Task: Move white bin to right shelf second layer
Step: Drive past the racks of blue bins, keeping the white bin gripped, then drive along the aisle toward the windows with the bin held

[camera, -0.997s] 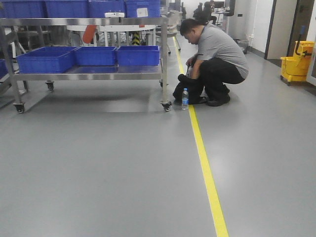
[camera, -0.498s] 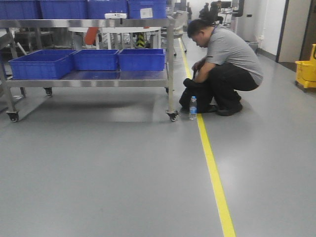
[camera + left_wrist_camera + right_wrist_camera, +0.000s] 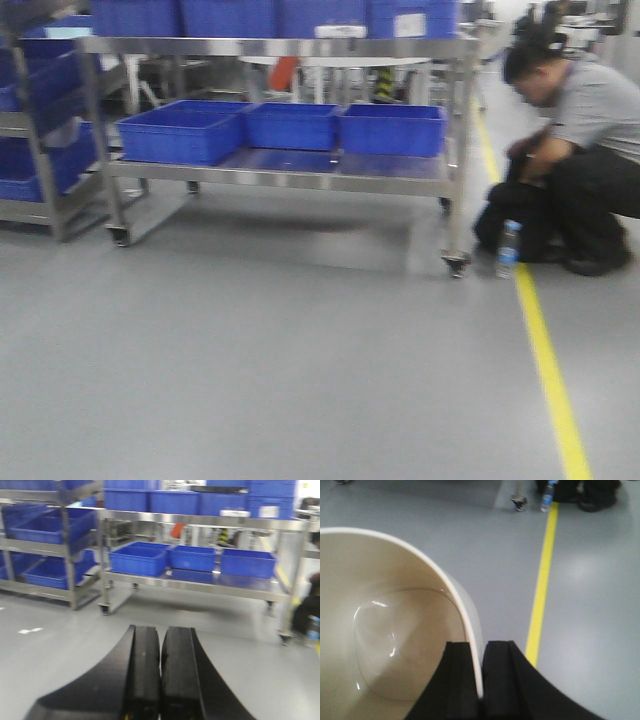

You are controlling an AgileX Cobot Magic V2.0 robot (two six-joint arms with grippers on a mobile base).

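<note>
As jaws clamp rim, white bin — empty

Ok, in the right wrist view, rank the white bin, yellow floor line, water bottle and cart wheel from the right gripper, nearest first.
1. white bin: rim pinched in the right gripper, leftward.
2. yellow floor line: on the floor, right side.
3. water bottle and cart wheel: far ahead at top; too close to call.

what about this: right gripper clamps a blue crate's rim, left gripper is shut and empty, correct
Wrong container: the right wrist view shows the right gripper clamping the rim of the white bin. The left gripper is shut and empty.
</note>
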